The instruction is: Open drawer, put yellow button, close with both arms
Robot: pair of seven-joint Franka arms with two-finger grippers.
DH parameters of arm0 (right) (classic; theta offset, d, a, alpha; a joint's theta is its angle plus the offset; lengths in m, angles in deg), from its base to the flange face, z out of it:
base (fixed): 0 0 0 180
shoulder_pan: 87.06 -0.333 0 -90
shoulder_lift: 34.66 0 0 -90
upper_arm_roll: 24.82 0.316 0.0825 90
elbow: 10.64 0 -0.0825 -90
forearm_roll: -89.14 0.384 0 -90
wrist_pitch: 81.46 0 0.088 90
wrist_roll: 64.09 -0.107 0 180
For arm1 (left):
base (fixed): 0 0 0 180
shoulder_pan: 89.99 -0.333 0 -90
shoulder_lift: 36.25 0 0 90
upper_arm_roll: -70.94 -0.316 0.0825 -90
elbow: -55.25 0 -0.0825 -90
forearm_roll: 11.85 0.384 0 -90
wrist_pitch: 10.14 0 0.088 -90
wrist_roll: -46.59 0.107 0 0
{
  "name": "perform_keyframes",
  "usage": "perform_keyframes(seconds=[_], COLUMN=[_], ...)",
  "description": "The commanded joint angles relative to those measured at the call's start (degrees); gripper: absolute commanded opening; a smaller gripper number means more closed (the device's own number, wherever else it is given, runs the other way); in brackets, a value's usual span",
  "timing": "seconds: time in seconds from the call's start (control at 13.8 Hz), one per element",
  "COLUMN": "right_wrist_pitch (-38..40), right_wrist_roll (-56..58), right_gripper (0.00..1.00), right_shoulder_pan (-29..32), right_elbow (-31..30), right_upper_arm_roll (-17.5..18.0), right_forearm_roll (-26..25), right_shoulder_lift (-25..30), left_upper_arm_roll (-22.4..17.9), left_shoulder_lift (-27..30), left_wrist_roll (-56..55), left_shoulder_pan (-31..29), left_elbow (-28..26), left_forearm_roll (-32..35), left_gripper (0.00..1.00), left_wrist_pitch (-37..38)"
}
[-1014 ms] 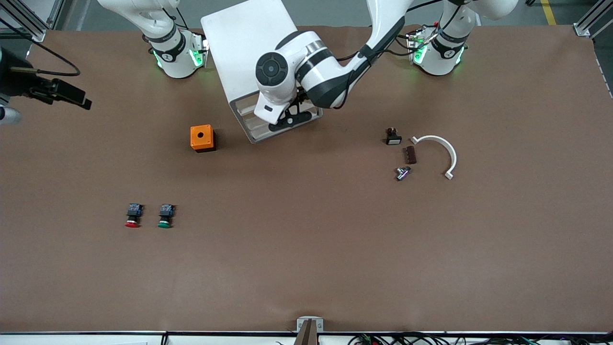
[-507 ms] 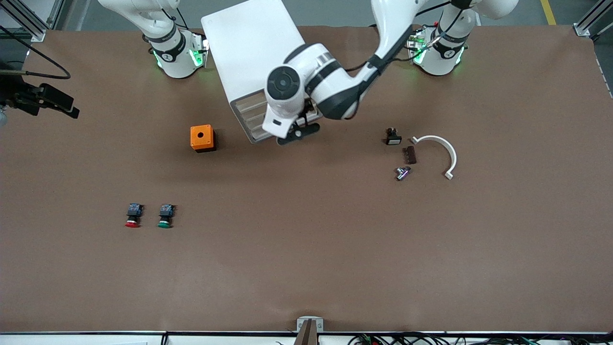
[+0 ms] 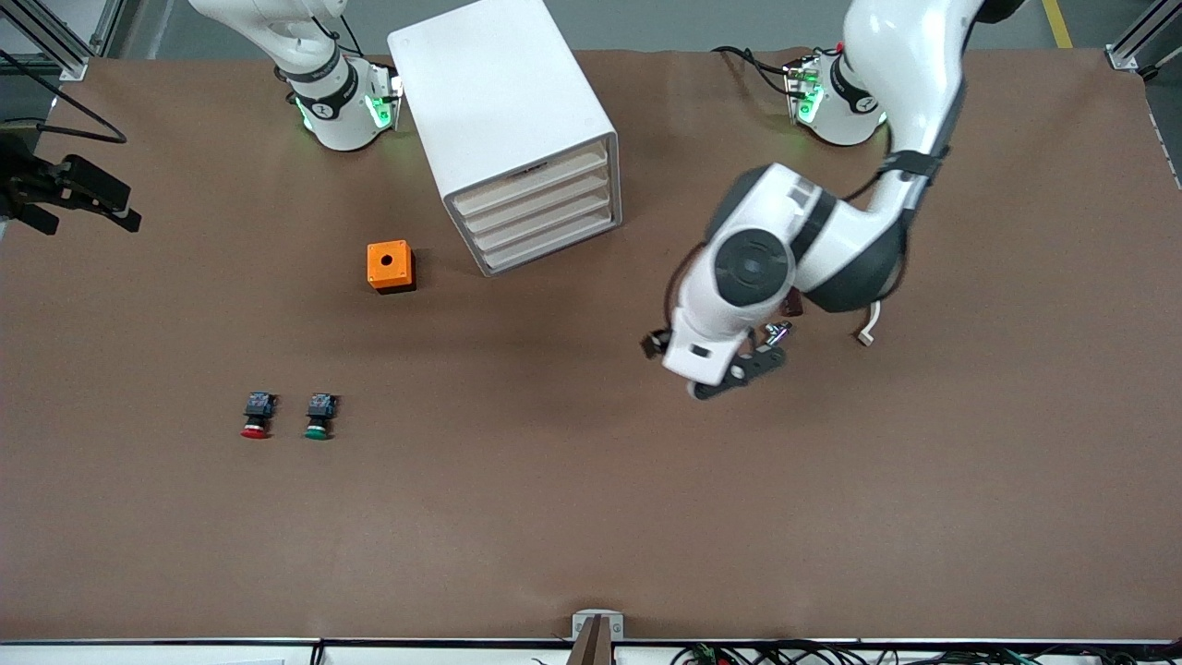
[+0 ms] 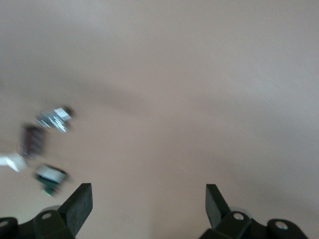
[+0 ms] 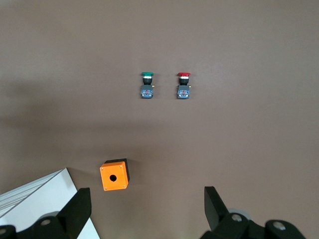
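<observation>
The white cabinet (image 3: pixel 503 102) stands near the arms' bases. Its four drawer fronts sit flush, and the top drawer (image 3: pixel 538 177) is shut. The yellow button is out of view. My left gripper (image 3: pixel 734 377) is open and empty, in the air over the table beside a group of small parts; its fingers (image 4: pixel 79 204) frame bare table. My right gripper (image 3: pixel 102 199) is open and empty, high over the right arm's end of the table. The right wrist view shows its fingers (image 5: pixel 80 209) above the orange box (image 5: pixel 114 175) and a cabinet corner (image 5: pixel 35 199).
An orange box with a hole (image 3: pixel 389 266) sits beside the cabinet. A red-capped button (image 3: pixel 256 416) and a green-capped button (image 3: pixel 319 416) lie nearer the front camera. A metal part (image 3: pixel 776 332), a brown piece (image 4: pixel 32 142) and a white curved clip (image 3: pixel 868 323) lie under the left arm.
My left arm has swung away from the cabinet's drawer fronts to over the small parts toward its own end. The drawer fronts now show uncovered and flush. The right gripper has barely shifted.
</observation>
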Motion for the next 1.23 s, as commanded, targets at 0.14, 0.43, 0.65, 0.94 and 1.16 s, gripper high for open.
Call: perform_keyframes(seconds=[0.14, 0.43, 0.65, 0.94, 1.16], right_wrist_pitch=[0.48, 0.21, 0.04, 0.30, 0.47], right_wrist_roll=[0.93, 0.84, 0.85, 0.76, 0.67], right_gripper=[1.00, 1.00, 1.00, 1.00, 1.00], right_shoulder_pan=[1.39, 1.84, 1.84, 1.84, 1.92], right_elbow=[0.92, 2.33, 3.20, 3.82, 3.82], right_upper_arm_roll=[0.51, 0.60, 0.60, 0.60, 0.60], right_forearm_roll=[-1.01, -0.75, -1.01, -0.92, -0.84], right_shoulder_lift=[-1.03, -1.04, -1.30, -1.56, -1.56], left_upper_arm_roll=[0.44, 0.52, 0.52, 0.53, 0.70], left_shoulder_lift=[5.78, 10.43, 13.95, 18.52, 21.34], left_wrist_roll=[19.51, 26.63, 35.69, 40.28, 40.28], left_shoulder_pan=[-10.30, -16.37, -20.15, -22.45, -23.15], left_elbow=[-0.97, -0.88, -0.88, -0.88, -0.88], left_forearm_roll=[3.11, 8.37, 9.35, 8.47, 7.07], left_gripper=[1.00, 1.00, 1.00, 1.00, 1.00], left_wrist_pitch=[7.23, 8.21, 11.27, 15.93, 17.69])
